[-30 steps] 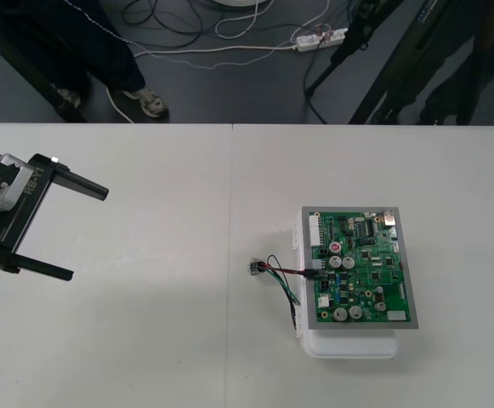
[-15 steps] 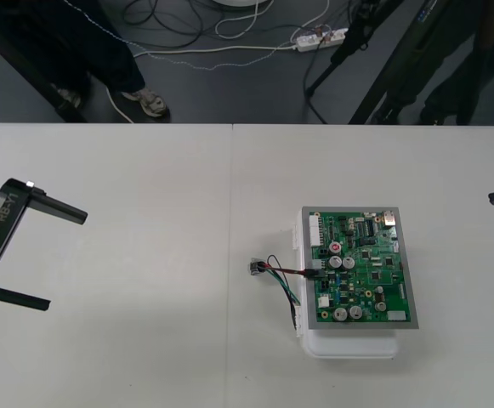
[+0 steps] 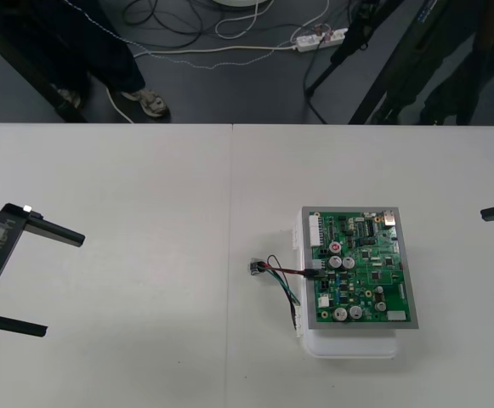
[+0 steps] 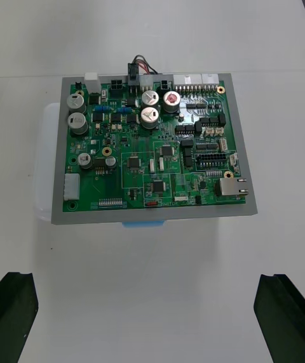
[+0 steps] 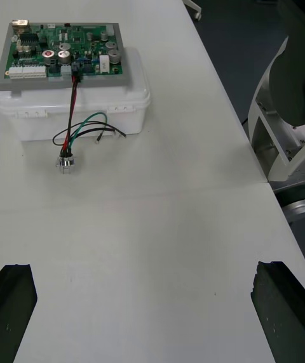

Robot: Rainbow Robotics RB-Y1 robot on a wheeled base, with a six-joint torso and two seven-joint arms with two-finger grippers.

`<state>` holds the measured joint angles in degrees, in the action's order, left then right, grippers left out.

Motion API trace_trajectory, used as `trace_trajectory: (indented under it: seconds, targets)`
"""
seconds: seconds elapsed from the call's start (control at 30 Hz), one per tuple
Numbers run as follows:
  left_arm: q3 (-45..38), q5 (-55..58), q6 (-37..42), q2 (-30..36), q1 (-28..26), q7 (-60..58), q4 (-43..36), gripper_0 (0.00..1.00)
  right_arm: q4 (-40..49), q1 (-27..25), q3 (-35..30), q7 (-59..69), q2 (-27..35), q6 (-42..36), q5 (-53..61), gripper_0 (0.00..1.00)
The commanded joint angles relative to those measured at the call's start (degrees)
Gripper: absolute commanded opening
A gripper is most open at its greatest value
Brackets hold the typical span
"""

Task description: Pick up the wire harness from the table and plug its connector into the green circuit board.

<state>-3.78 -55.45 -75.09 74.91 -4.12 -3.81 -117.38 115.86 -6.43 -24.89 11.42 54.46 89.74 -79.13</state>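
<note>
My harness [image 3: 282, 276] has its black plug [image 4: 134, 75] seated in the green board [image 3: 359, 265] edge. Thin red, black and green wires droop over the white base [image 3: 349, 344] to the round metal socket [image 5: 66, 163] on the table [image 3: 144, 255]. The left gripper [image 3: 64, 285] and right gripper [image 3: 490, 255], both partly cut off at their sides, gape empty.

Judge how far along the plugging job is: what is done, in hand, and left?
Done: the black plug sits in the edge of the green board, its wires trailing to the metal socket lying on the table. In hand: nothing; the left end effector and right end effector stand open at the table's sides. Left: seemingly nothing.
</note>
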Motion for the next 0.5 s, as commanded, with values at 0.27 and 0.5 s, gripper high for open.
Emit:
trace_trajectory:
  seconds: [0.27,0.5]
  targets:
    - [-1.7,-0.5,2.1,0.1,-0.8,-5.1,-2.2,1.00,1.1,-1.2,1.5,0.9,-0.1,0.3,0.3,1.00]
    - [-1.8,-0.5,2.1,0.1,-0.8,-5.1,-2.2,1.00,1.1,-1.2,1.5,0.4,-0.4,0.3,1.0,1.00]
